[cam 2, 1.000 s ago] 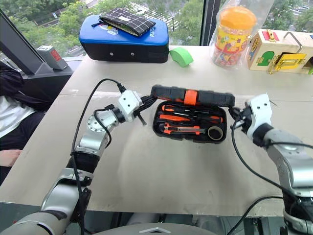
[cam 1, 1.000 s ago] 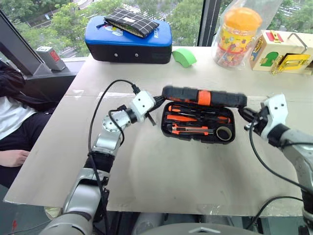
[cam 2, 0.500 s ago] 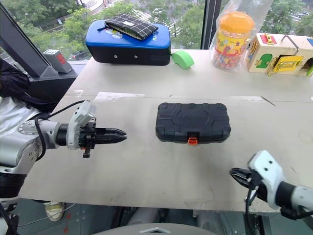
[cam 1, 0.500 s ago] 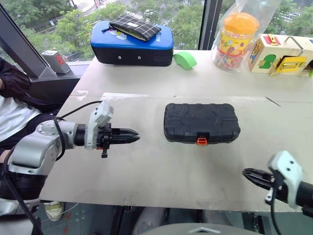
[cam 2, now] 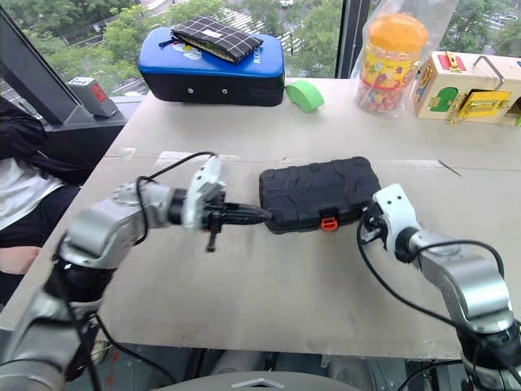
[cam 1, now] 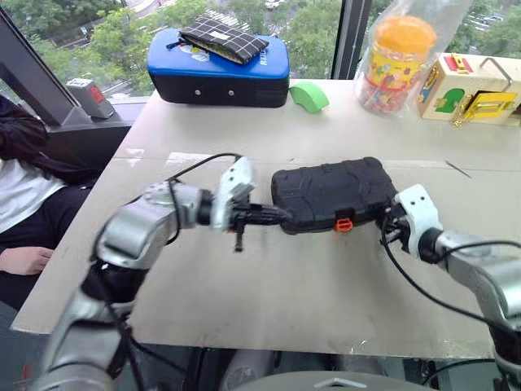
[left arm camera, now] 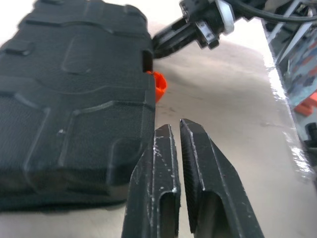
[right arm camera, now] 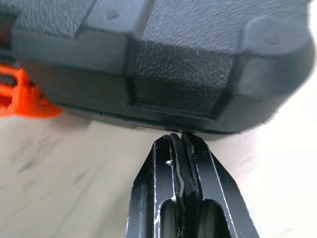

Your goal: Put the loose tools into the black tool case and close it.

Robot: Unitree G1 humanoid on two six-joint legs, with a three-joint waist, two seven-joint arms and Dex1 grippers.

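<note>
Large windows behind the beige table (cam 1: 269, 277) look out on trees. At mid-table lies the black tool case (cam 1: 330, 192), lid down, its small orange latch (cam 1: 343, 222) on the front edge facing the robot. The case sits slightly askew to the table edge.

The left gripper (cam 1: 275, 216) points at the case's left front corner, its tips at or just beside the corner; contact cannot be confirmed. Its fingers stand almost together with only a thin slit between them, holding nothing. The right gripper (right arm camera: 182, 140) is pressed shut and empty, its tip against the lower seam at the case's right front corner.

Risks from this position:
- With closed fingertips bearing on opposite corners, an uneven push would probably rotate or slide the case further instead of seating the lid.
- The latch appears not yet snapped flat; if so, the lid could spring open when the case is disturbed.
- A fingertip driven under the seam could lever the lid back up.

Containers: no loose tools lie on the table, so they are judged to be inside the shut case, though its contents are hidden. Along the far edge stand a blue padded case (cam 1: 216, 72) with a checked pouch (cam 1: 221, 37) on top, a green arch-shaped block (cam 1: 308, 95), an orange-lidded jar (cam 1: 396, 63) of small coloured items, and a wooden latch box (cam 1: 475, 88).
</note>
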